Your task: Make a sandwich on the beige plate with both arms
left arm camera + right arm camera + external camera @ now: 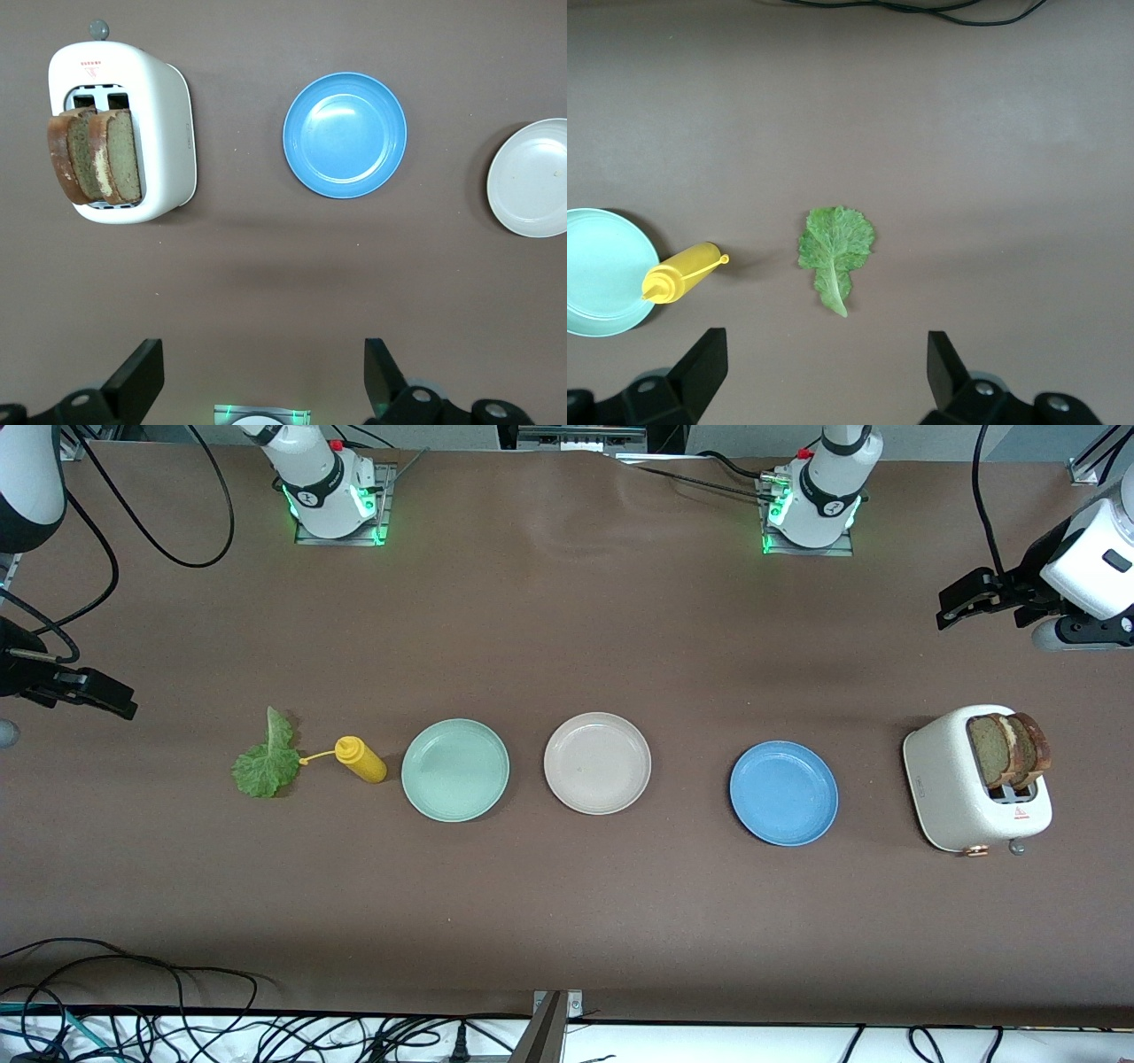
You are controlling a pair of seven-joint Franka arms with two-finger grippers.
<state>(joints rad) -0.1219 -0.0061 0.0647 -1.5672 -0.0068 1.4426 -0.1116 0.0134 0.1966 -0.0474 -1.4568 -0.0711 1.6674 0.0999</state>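
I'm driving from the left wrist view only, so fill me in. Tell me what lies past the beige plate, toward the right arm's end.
Observer: A mint-green plate sits beside the beige plate.
Operator: Keep going. Name what comes after it.
Observer: A yellow squeeze bottle stands upright next to the mint-green plate.
Operator: Now find me the lettuce.
Observer: The lettuce leaf lies flat on the table by the bottle, nearest the right arm's end.
Operator: Report the right gripper.
Observer: The right gripper hangs open in the air above the table near the lettuce leaf, holding nothing.
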